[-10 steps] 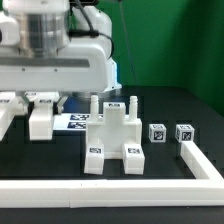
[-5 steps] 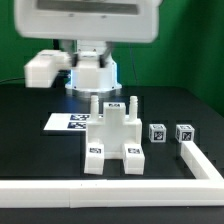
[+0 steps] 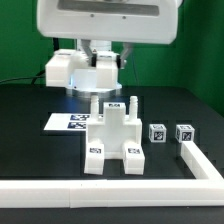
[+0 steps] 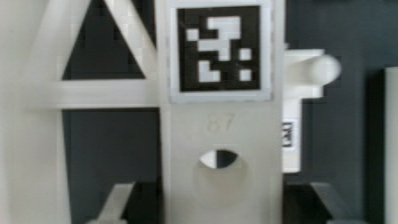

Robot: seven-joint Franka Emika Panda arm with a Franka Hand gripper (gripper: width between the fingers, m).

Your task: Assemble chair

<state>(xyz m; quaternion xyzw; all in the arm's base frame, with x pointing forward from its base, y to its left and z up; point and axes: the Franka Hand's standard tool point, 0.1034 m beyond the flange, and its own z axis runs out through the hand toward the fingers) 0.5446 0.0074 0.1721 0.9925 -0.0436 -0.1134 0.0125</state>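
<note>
On the middle of the black bench (image 3: 30, 155) stands the half-built chair (image 3: 112, 135). It is a white blocky plastic piece with two round posts sticking up. Each of its two front feet has a black-and-white square tag.

Toward the exterior view's right of it sits a small white cube with a tag (image 3: 157, 131). A second tagged cube (image 3: 183, 132) sits near the first one, not touching it. Both are apart from the chair.

Toward the exterior view's left, just beside the chair, the flat white marker board (image 3: 62, 122) lies on the bench. The long white L-shaped border rail (image 3: 100, 190) runs along the front and up the exterior view's right side.

High over all of this hangs the big white robot arm (image 3: 105, 25).

The wrist view shows the tool (image 4: 222, 205) gripping a long white chair part (image 4: 222, 165) with a big square tag on it. One dark finger (image 4: 128, 203) sits on each side of the part. Below the tag the part has a small round hole.
</note>
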